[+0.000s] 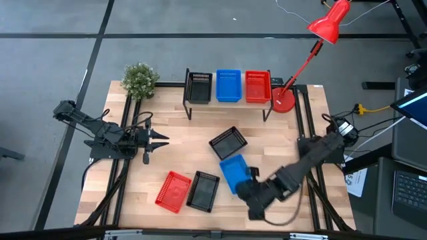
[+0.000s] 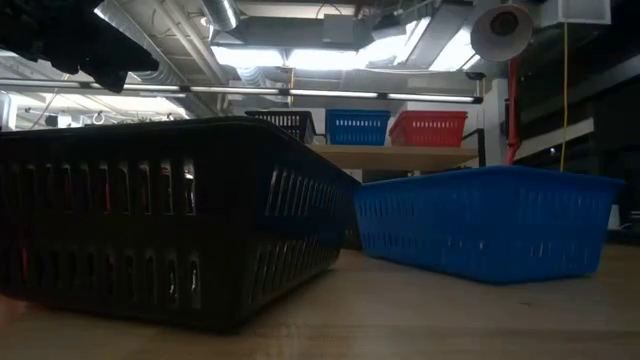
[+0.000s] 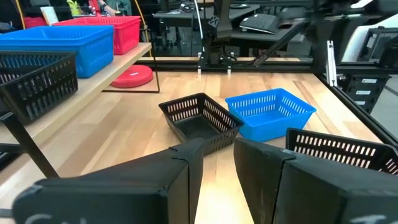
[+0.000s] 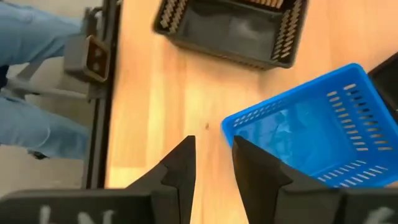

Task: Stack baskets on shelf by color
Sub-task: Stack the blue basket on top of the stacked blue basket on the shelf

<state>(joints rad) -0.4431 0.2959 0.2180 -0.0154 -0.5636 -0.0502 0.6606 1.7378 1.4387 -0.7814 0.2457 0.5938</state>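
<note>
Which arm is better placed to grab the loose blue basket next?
Right. The right gripper hovers open beside the blue basket at the table's front, while the left gripper waits across the table.

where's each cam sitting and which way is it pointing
high: overhead, straight down on the table; both arms show.
low: table-top height, level across to the shelf; an arm overhead.
left wrist: on the left arm, facing across the table; left gripper jaws open.
right wrist: looking down; right gripper jaws open beside the blue basket.
shared: that blue basket shows in all four views.
</note>
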